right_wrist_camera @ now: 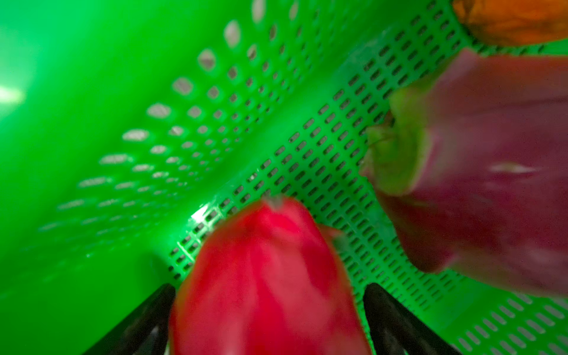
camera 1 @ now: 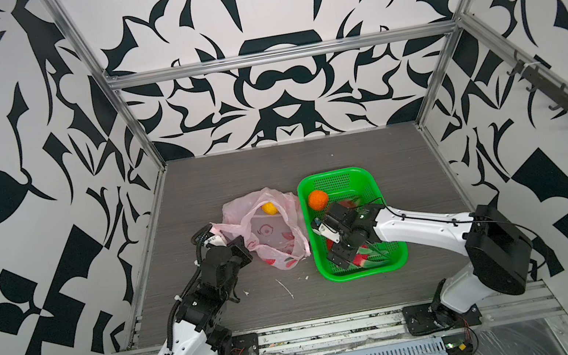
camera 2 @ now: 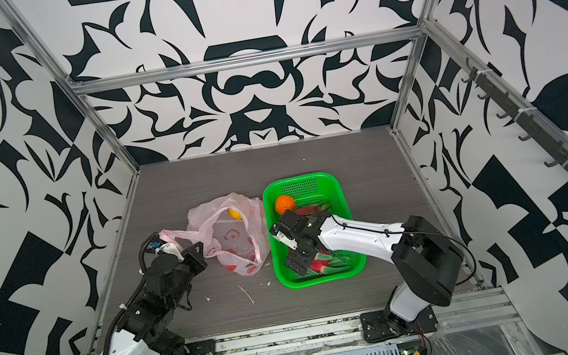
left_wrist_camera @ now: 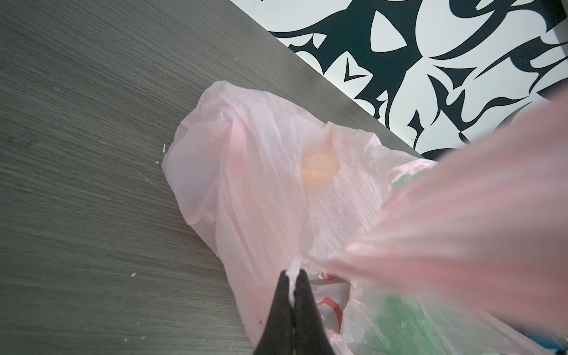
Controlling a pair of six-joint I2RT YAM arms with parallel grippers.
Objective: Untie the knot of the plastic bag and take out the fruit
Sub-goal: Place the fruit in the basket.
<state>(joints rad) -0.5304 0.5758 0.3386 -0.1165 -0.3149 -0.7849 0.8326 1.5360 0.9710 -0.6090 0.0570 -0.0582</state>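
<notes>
The far edge of the surface (camera 1: 272, 164) is left open; mid-surface passage is blocked by the plastic bag (camera 1: 264, 231), just beside the fruit-crowded (camera 1: 318, 199) basket (camera 1: 336, 178).

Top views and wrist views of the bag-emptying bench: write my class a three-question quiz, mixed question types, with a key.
1. True or false: the orange ball lies in the green basket.
2. The left fingers pinch: A) the pink plastic bag; B) the basket rim; C) a dragon fruit.
3. Name the fruit visible inside the bag.
Key: 1 true; 2 A; 3 the yellow-orange ball.
</notes>
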